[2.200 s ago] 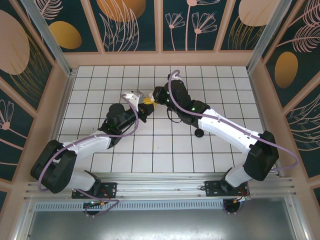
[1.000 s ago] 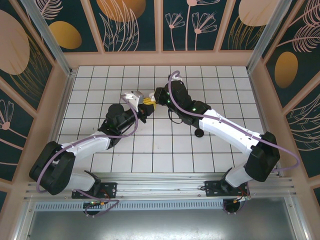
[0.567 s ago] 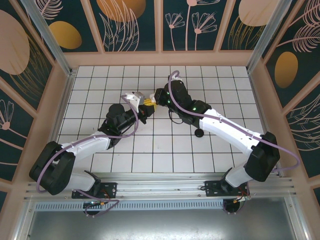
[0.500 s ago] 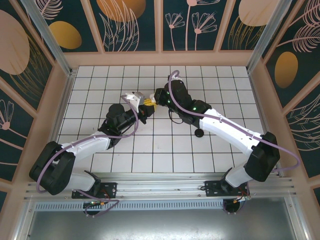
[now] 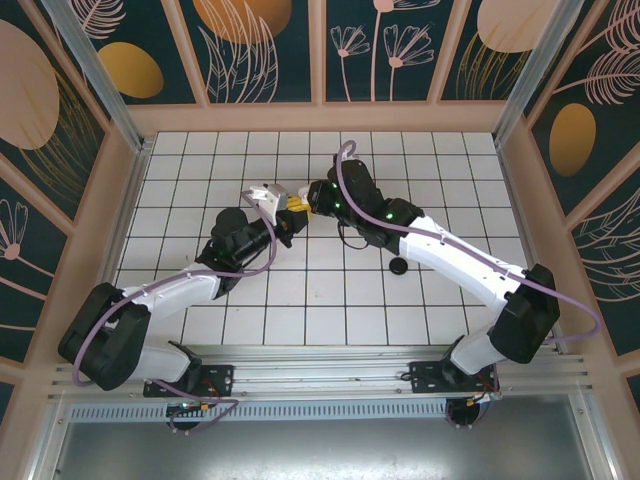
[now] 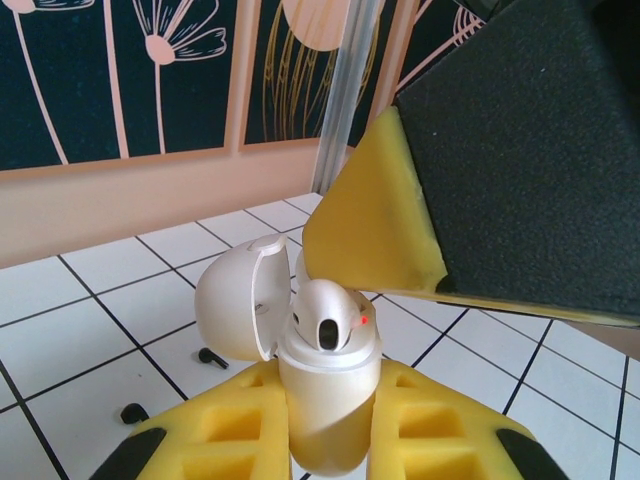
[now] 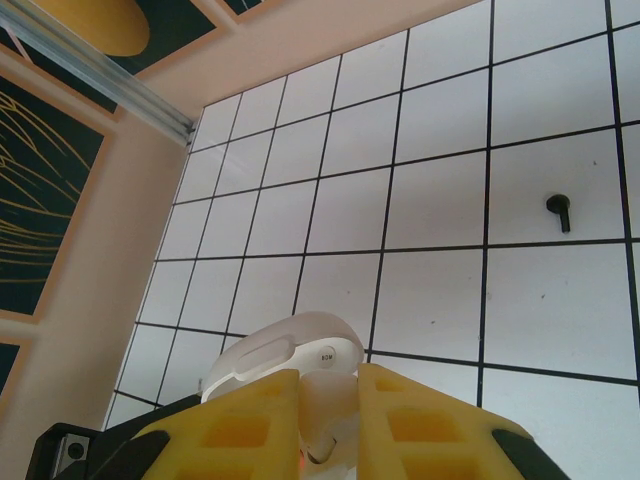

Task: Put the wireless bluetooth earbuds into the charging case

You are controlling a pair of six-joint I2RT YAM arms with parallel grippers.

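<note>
White gridded tiles (image 5: 450,170) meet teal floral panels (image 5: 400,50).

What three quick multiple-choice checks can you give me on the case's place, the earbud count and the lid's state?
1. Where is the charging case?
A. lying loose, unheld
B. between the fingers of the left gripper
C. stowed outside the cell

2. How many black earbuds lie on the tiles in the left wrist view?
A. none
B. two
C. four

3. The case's lid is:
A. open
B. shut
C. torn off

1 B: yellow fingers flank its body.
2 B: two dark buds lie left of the case.
3 A: the lid stands swung aside, the inside showing.
</note>
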